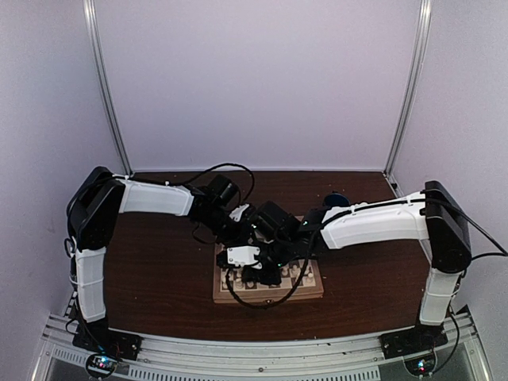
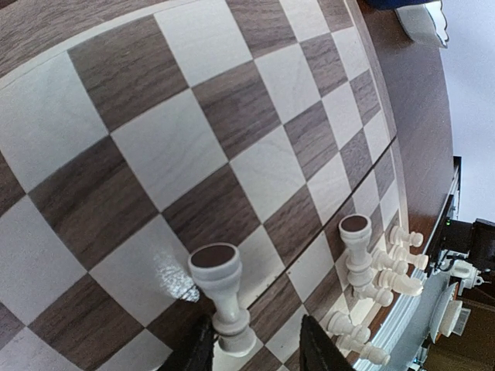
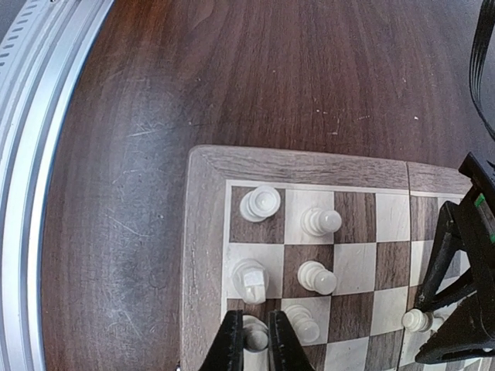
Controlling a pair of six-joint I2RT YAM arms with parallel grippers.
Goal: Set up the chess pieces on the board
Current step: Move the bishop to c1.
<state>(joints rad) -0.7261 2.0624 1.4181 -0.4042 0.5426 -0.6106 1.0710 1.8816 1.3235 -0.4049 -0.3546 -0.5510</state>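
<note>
Hazard: both arms work over the board (image 1: 311,286) at once, so we risk a wrist collision. Either set of fingers can also topple the closely set chess pieces (image 3: 319,222) alongside.

The right end effector (image 3: 256,323) appears clenched on an edge-row piece (image 3: 255,340), and a skewed release would tip it. The left end effector (image 2: 261,346) straddles 1 tall piece (image 2: 223,297); we cannot tell whether it grips.

The pieces are small, cream-white and turned, grouped along the board's front edge. The board lies on the dark surface (image 3: 155,93).
</note>
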